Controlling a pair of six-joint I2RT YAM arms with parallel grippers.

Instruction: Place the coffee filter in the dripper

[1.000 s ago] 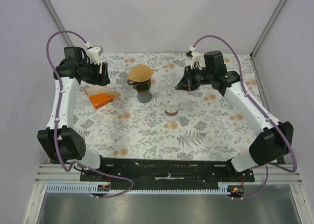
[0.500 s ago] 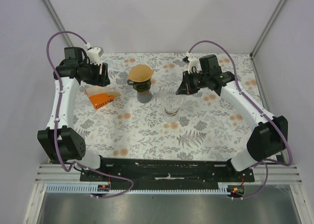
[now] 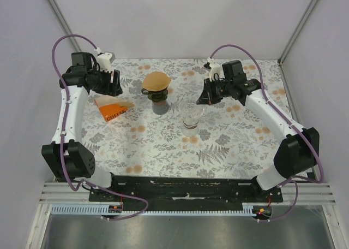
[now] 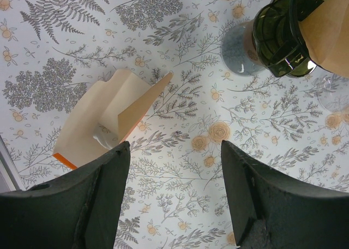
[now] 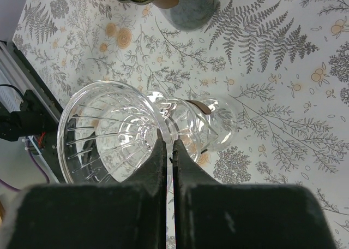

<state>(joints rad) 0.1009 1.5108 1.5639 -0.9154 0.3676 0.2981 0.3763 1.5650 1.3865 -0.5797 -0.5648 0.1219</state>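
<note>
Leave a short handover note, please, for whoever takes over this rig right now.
The left hand is open and empty, above the filter pack.
The right hand is shut on the rim of the clear glass dripper, which holds no filter.
A brown filter sits on top of the dark green dripper, which stands on a glass jar.
Done: one filter is at the green dripper.
Left: if the glass dripper is the target, it needs a filter from the pack. I cannot tell which dripper is meant.
</note>
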